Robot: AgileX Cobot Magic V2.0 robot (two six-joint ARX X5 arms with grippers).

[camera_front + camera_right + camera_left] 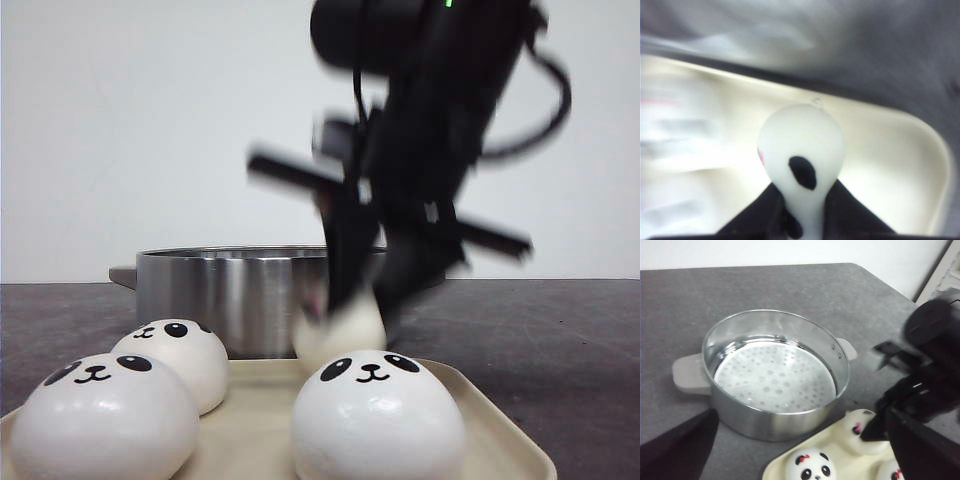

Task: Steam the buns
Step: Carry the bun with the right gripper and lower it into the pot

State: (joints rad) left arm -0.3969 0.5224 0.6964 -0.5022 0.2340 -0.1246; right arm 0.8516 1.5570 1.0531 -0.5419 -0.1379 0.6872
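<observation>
My right gripper has its jaws pinched on a panda bun, squeezing it narrow just above the cream tray. Three more buns sit on that tray. Behind stands the steel steamer pot. My left jaws: cannot tell. No readable writing anywhere

My right arm reaches down from above, wrist tilted, my right gripper with its jaws pressed together around what it grips.
</observation>
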